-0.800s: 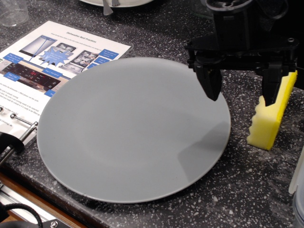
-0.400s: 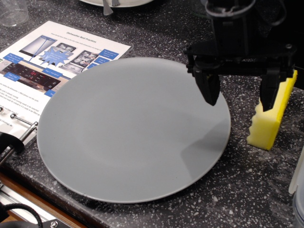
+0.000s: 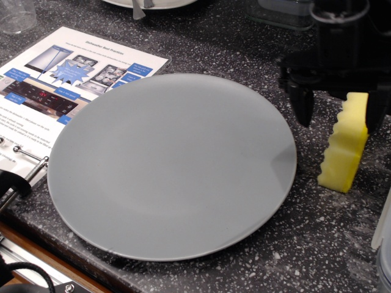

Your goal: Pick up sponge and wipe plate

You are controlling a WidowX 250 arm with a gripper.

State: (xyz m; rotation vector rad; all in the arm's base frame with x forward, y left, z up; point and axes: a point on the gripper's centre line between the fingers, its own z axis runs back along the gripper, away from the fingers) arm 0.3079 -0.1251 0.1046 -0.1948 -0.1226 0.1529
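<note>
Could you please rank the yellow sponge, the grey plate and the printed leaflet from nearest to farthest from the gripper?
From the gripper:
1. Sponge: between the open jaws, far right.
2. Plate: its right rim lies just left of the jaws.
3. Leaflet: far left, beyond the plate.

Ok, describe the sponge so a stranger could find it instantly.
Start at the big grey plate on the dark speckled counter. Just off its right edge, between the open black gripper fingers, stands the sponge. It is the only bright yellow thing, with one wavy side.
</note>
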